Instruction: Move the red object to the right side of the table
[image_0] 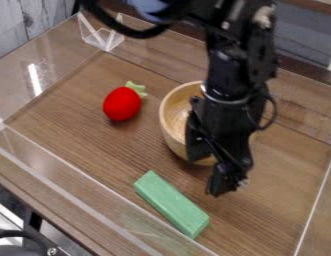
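The landmark here is the round, light wooden bowl (181, 118), which sits on the brown wood-grain bench (88, 150) a little right of the middle. Much of the bowl is covered by the black robot arm, which reaches down from the top of the view and stands in front of the bowl's right half.

The small round red strawberry-like toy with a green leafy top (124, 102) lies on the bench to the left of the bowl, near it but not touching, with its leafy end turned toward the bowl. Nothing is touching it.

The black gripper (212, 170) points down just in front of the bowl's near right edge, above the bench surface. Its fingers (223, 180) are spread apart and pinch nothing. Whether the tips touch the bench cannot be told from this view.

A flat green rectangular block (171, 203) lies in front of the bowl, toward the near edge of the bench, slanted, and just left of and below the fingers.

Low clear acrylic walls (48, 50) border the bench, and a small clear bracket (101, 33) stands on the wall far behind and left of the bowl.
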Robot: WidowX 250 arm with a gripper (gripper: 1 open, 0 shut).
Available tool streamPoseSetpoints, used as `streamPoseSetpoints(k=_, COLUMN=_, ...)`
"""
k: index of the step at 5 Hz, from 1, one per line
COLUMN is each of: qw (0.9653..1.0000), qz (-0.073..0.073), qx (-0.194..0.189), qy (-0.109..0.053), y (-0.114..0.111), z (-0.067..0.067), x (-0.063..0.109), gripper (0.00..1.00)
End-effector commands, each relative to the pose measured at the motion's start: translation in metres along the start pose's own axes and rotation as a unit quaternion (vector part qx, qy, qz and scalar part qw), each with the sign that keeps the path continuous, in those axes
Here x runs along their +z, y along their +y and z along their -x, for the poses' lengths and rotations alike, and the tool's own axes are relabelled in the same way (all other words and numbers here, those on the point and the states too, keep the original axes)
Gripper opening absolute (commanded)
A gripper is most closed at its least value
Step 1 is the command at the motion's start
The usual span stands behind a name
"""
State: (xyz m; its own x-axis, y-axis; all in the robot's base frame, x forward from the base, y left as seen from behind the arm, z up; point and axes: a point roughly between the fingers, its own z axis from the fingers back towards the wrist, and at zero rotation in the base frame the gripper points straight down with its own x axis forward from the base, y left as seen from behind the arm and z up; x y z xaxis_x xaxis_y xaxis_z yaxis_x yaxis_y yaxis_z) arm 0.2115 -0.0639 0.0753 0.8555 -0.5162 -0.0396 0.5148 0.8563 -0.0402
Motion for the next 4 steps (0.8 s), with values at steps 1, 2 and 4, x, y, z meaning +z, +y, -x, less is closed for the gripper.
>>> streamPoseSetpoints(k=1, qw=0.9995, qz=-0.011, qx=0.022, qy=-0.022, y=0.006, z=0.008, x=0.01, gripper=1.0)
streamPoseSetpoints(k=2, qw=0.9976, qz=-0.015, qx=0.063, qy=-0.026, y=0.007, z=0.001, x=0.013, gripper=1.0)
streamPoseSetpoints(k=4, qw=0.9968, qz=-0.024, qx=0.069, qy=-0.032, y=0.012, z=-0.006, x=0.032, gripper=1.0)
